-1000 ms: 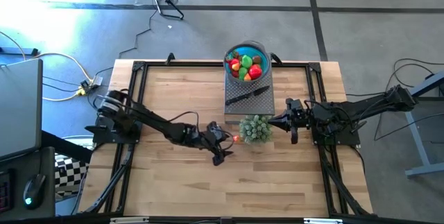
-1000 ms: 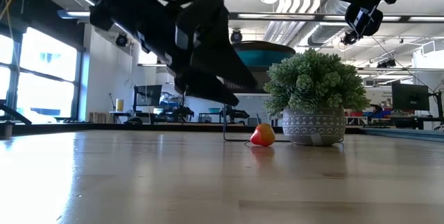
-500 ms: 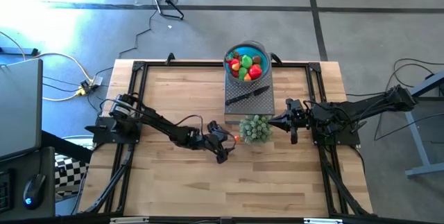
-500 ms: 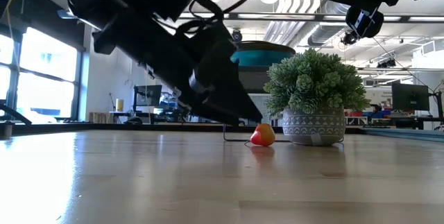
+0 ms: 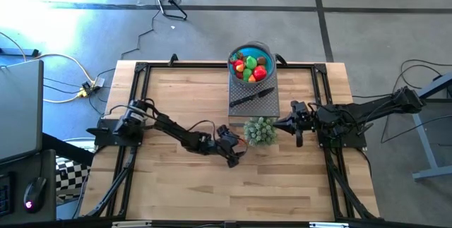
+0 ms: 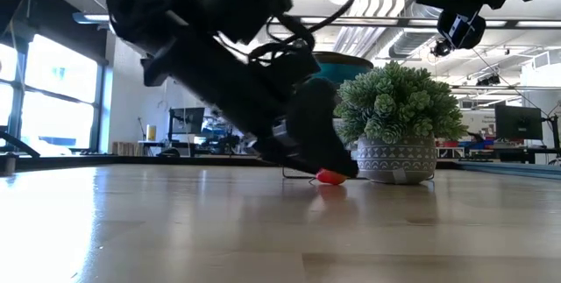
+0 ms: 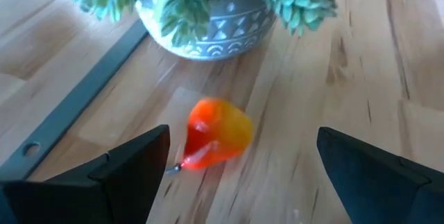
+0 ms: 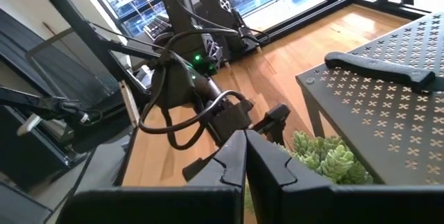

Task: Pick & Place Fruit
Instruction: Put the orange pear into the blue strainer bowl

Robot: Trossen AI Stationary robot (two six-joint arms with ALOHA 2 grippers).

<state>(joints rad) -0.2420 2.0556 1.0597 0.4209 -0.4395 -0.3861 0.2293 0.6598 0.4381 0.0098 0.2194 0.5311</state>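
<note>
The wooden table (image 5: 176,94) carries everything, with the potted plant (image 5: 260,130) near its middle as the landmark. Behind the plant stands a perforated dark stand (image 5: 254,95) with a black-handled knife (image 5: 251,98) lying on it, and at the stand's far end a blue bowl (image 5: 251,63) heaped with small fruit (image 5: 251,67) in red, green, yellow and brown. The left arm reaches low across the table toward the plant; the left gripper (image 5: 236,152) is down at the tabletop just left of the pot, its jaws spread wide on either side of a single red-orange fruit (image 7: 216,141), not closed on it. That fruit lies on the wood just beside the pot. The right gripper (image 5: 285,124) hangs above the table just right of the plant, jaws shut, holding nothing.
</note>
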